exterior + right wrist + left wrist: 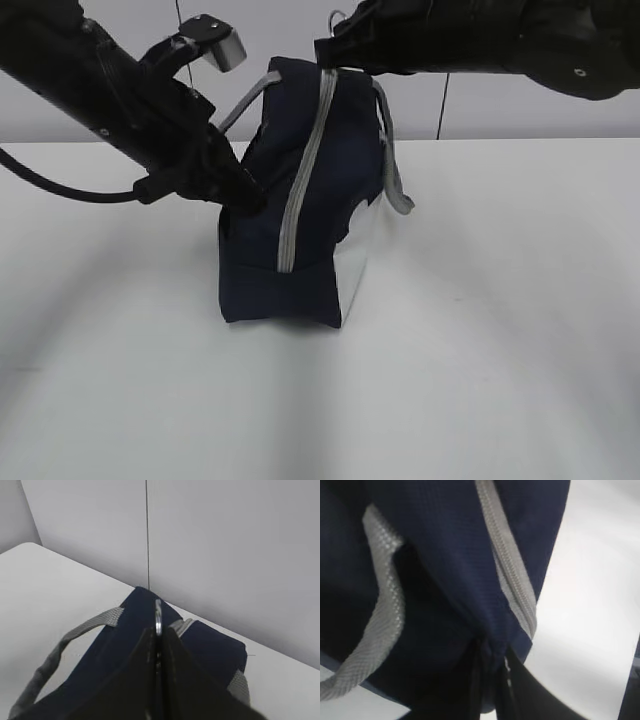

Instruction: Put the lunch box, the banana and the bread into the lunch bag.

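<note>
The navy lunch bag [310, 190] stands on the white table, its grey zipper [305, 170] closed along the near end. My left gripper [245, 195] is shut on a fold of the bag's fabric at its left side; the left wrist view shows the pinched cloth [492, 655]. My right gripper [325, 55] is at the bag's top, shut on the metal ring pull [158, 615]. The lunch box, banana and bread are out of view.
Grey strap handles hang on both sides of the bag [398, 175]. White table [500, 350] all around; grey wall behind.
</note>
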Controlling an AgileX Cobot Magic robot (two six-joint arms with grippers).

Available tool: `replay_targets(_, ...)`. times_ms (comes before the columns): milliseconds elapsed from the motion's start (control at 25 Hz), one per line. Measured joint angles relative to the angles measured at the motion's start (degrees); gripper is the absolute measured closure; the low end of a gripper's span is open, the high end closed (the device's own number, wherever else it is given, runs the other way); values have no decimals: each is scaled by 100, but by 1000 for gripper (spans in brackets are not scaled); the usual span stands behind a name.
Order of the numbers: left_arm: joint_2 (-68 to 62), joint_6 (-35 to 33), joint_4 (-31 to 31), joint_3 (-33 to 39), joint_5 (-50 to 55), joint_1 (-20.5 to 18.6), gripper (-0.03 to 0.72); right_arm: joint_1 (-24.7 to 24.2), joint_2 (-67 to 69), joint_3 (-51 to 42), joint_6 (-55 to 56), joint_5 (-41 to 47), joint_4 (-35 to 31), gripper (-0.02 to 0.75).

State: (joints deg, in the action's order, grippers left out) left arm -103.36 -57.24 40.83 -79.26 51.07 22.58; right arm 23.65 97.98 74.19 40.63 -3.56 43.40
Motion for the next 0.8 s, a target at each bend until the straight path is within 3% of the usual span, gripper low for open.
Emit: replay_targets(800, 378, 464, -982, 0, 639, 0, 654, -154, 1034, 1149, 0, 356, 0, 739)
